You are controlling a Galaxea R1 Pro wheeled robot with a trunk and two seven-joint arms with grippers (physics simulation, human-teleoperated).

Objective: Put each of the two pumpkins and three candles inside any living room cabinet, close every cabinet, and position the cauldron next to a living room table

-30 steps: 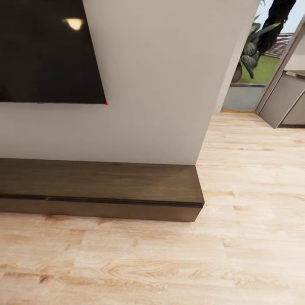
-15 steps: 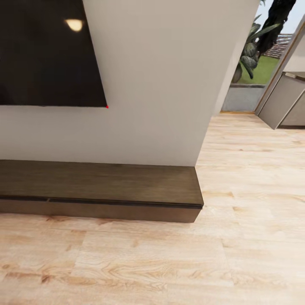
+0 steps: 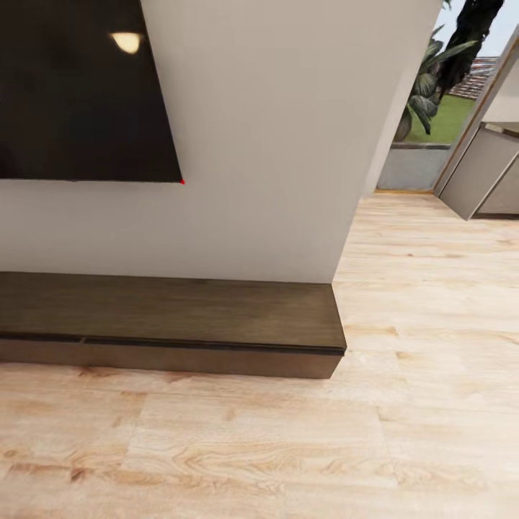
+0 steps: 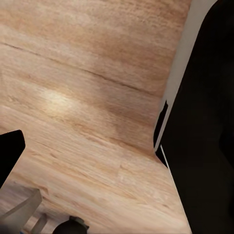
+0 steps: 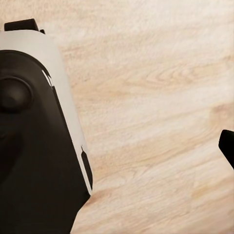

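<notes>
Nothing shifted among the fixtures since a second ago, only a slight downward drift of the whole head view early on, a camera move, then steady. Seen from the head camera: the cabinet (image 3: 173,310), long, low and dark brown, stretched from 9 o'clock to just right of centre against the white wall (image 3: 274,144), with the black television screen (image 3: 79,86) at 10 o'clock and a doorway to greenery (image 3: 440,108) at 1 o'clock. Drawer fronts flush and shut, top bare. Judged as stiff, heavy furniture with flat handleless fronts, likely slippery to pull; best taken at the dark gap under the plank top, fingertips hooked behind the upper edge of a front. Both arms apparently hung low beside the robot's body, wrist cameras looking down on the pale wood floor (image 3: 288,447), with dark and grey robot bodywork alongside in each wrist view. Left claw: a dark sliver at the frame edge, opening impossible to judge. Right claw: likewise a dark tip at the edge, spread and contents impossible to tell.
</notes>
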